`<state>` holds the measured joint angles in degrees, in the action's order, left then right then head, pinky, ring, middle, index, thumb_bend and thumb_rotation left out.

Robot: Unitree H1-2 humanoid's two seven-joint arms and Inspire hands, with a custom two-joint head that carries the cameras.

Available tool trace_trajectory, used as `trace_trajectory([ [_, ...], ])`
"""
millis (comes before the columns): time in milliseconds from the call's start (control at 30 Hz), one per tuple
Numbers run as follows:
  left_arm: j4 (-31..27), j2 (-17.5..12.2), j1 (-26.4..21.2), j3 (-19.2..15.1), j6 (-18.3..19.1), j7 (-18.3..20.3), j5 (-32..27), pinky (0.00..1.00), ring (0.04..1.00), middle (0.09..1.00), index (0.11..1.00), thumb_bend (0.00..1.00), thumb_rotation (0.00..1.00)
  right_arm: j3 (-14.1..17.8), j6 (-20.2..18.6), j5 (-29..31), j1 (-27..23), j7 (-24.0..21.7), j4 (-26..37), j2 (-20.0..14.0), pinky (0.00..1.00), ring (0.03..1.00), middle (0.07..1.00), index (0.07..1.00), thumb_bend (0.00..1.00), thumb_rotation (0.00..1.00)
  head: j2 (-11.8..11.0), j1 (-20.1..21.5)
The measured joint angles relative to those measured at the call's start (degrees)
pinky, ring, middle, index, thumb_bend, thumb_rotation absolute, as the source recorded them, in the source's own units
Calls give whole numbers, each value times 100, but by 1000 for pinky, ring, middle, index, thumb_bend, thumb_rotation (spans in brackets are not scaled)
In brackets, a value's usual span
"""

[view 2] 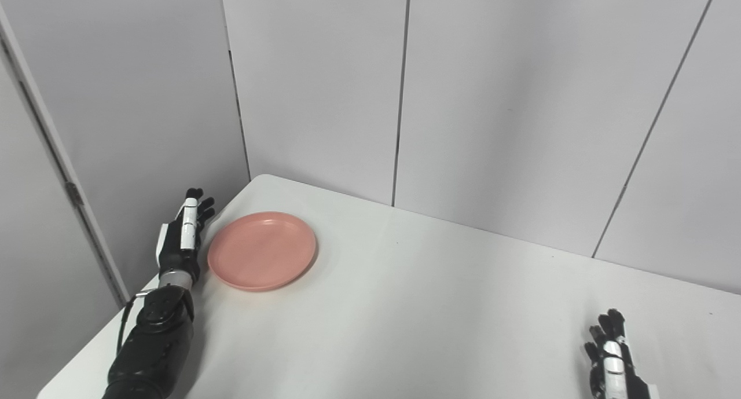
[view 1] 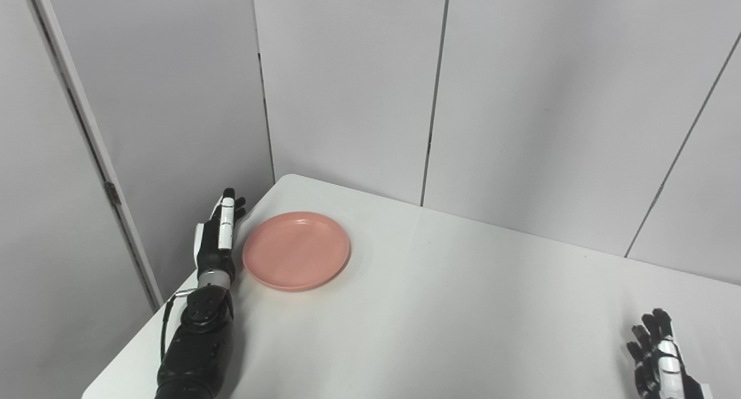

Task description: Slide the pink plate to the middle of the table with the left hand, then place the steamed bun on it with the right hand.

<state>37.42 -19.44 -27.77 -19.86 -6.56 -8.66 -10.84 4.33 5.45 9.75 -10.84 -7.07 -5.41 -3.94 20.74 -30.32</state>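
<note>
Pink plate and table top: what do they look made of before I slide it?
Pink plate: probably plastic or melamine, judging by its even matte colour, soft sheen and thin rim. Table: smooth white laminate or similar, faintly glossy with a dim reflection; I cannot be sure of either.

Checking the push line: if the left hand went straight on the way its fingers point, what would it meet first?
Probably nothing on the table: the left hand points past the pink plate beside it, toward the wall panels. Depth is unclear.

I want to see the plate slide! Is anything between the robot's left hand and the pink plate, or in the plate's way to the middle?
Nothing visible. The left hand is right beside the pink plate, and the table toward the middle looks bare.
</note>
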Motion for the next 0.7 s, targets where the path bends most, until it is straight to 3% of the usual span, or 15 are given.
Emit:
trace_trajectory([
  [233,-247,-30,0,82,414,110,-140,930,882,857,854,769,1000,8,0,-4,10,11,8,-25,1000,1000,1000,1000,361,925,26,35],
  [333,-393,97,-2,199,592,325,-271,884,855,835,832,774,1000,9,0,-5,9,12,14,-37,1000,1000,1000,1000,362,908,44,88],
  [467,-421,355,-62,324,577,332,-262,808,805,790,784,809,1000,9,0,0,9,11,17,-35,1000,1000,1000,1000,360,898,88,105],
  [700,-419,684,-163,812,371,611,-115,814,808,791,790,782,1000,5,-1,3,-4,12,22,-23,1000,1000,1000,1000,333,870,88,97],
])
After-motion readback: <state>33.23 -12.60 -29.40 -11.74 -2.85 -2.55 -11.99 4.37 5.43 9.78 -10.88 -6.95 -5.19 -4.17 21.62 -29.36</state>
